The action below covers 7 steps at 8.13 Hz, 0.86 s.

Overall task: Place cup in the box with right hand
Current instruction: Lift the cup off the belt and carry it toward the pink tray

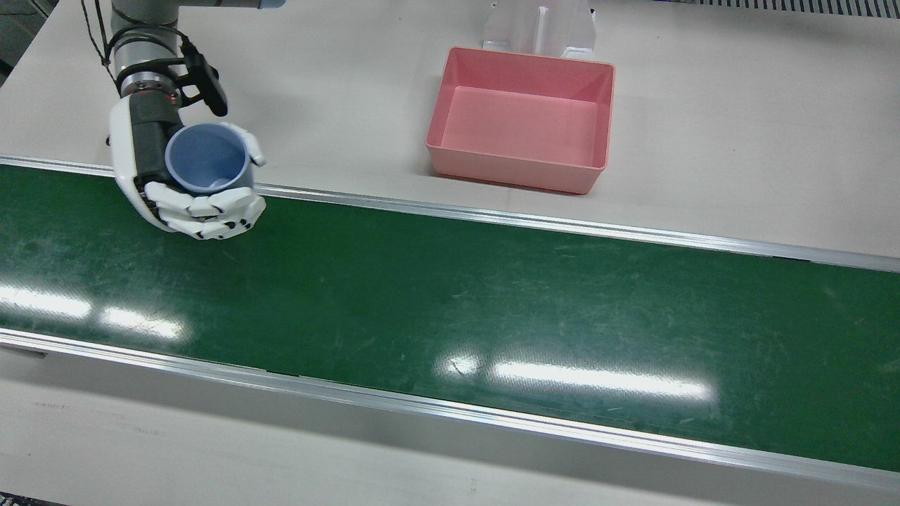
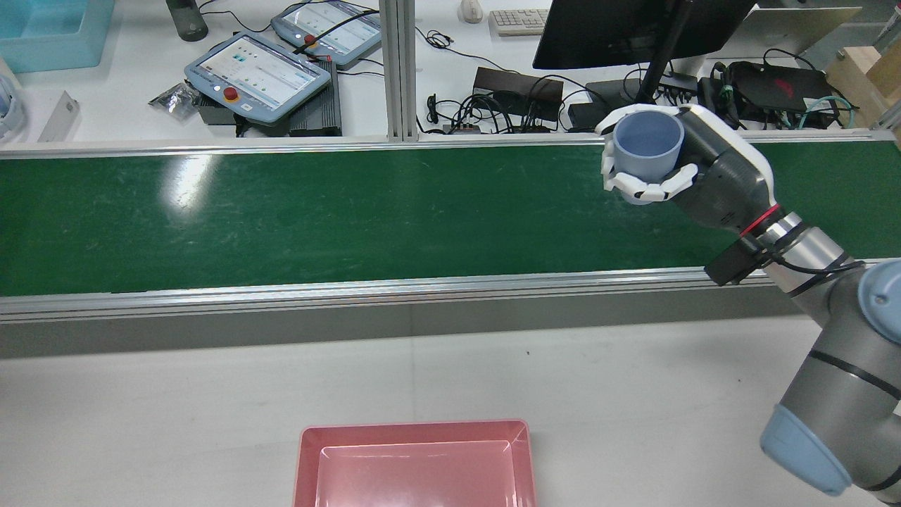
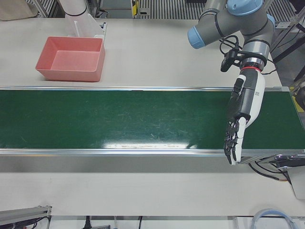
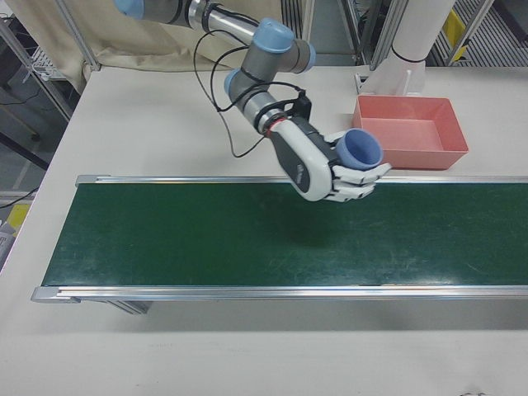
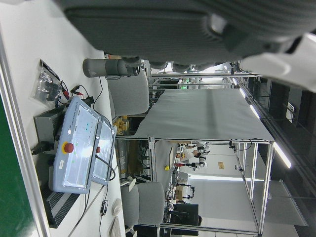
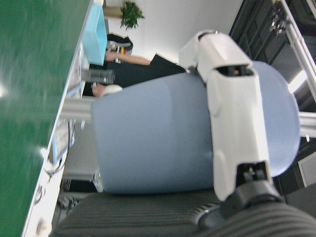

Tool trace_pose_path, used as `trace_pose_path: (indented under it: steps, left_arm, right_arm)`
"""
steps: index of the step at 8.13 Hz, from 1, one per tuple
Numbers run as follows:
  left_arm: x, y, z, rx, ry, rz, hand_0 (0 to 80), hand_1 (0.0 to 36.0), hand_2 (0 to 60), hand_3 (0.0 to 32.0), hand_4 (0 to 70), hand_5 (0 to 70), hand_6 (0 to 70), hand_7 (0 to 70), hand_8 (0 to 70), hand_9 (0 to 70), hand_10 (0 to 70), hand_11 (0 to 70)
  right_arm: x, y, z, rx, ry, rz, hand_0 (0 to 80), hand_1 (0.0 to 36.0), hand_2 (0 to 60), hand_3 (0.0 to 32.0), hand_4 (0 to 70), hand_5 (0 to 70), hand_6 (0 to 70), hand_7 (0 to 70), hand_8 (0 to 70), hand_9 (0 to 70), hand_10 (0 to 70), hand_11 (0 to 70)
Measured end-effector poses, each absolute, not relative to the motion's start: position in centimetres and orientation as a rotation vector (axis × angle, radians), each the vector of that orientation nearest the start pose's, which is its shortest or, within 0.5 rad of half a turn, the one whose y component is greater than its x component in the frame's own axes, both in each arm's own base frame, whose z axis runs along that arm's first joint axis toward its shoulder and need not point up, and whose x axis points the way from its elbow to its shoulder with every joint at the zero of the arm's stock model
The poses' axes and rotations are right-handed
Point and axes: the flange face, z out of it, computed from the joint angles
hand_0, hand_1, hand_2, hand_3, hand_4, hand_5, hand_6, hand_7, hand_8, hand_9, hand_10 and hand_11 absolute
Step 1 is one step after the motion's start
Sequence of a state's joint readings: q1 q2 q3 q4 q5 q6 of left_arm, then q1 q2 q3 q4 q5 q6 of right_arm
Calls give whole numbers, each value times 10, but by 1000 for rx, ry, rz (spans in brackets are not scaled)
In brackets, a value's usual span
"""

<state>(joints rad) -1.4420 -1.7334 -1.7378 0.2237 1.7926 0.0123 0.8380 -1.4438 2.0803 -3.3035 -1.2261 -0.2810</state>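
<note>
My right hand (image 1: pixel 184 177) is shut on a light blue cup (image 1: pixel 209 159) and holds it upright in the air above the far edge of the green belt (image 1: pixel 450 309). The hand (image 2: pixel 693 176) and the cup (image 2: pixel 647 146) also show in the rear view, and in the right-front view the hand (image 4: pixel 326 171) and the cup (image 4: pixel 361 148). The right hand view shows the cup (image 6: pixel 158 143) close up with a white finger (image 6: pixel 237 118) wrapped over it. The empty pink box (image 1: pixel 522 119) stands on the white table, well apart from the cup. My left hand (image 3: pixel 240 119) is open, fingers straight, over the belt's other end.
The white table (image 1: pixel 738 140) lies between the belt and the robot, and the box (image 2: pixel 415 465) sits at its middle. A white pedestal (image 1: pixel 538 28) stands right behind the box. Teach pendants (image 2: pixel 257 67), cables and a monitor lie on the operators' side beyond the belt.
</note>
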Motion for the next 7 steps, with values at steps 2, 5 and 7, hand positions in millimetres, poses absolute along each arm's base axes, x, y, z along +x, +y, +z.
trace_pose_path:
  steps: [2, 5, 7]
  left_arm:
    - [-40, -557, 544, -340, 2132, -1911, 0, 0, 0, 0, 0, 0, 0, 0, 0, 0, 0, 0]
    - [-40, -557, 544, -340, 2132, -1911, 0, 0, 0, 0, 0, 0, 0, 0, 0, 0, 0, 0]
    - [-40, -557, 544, -340, 2131, -1911, 0, 0, 0, 0, 0, 0, 0, 0, 0, 0, 0, 0]
  right_arm:
    - [-283, -426, 333, 566, 2960, -1639, 800, 360, 600, 0, 258, 265, 451, 700, 700, 700, 500, 700]
    - [-356, -350, 306, 797, 3052, -1561, 800, 360, 600, 0, 178, 246, 412, 700, 700, 700, 492, 700]
    - [-404, -293, 306, 923, 3090, -1567, 628, 360, 600, 0, 123, 216, 357, 700, 601, 700, 450, 664]
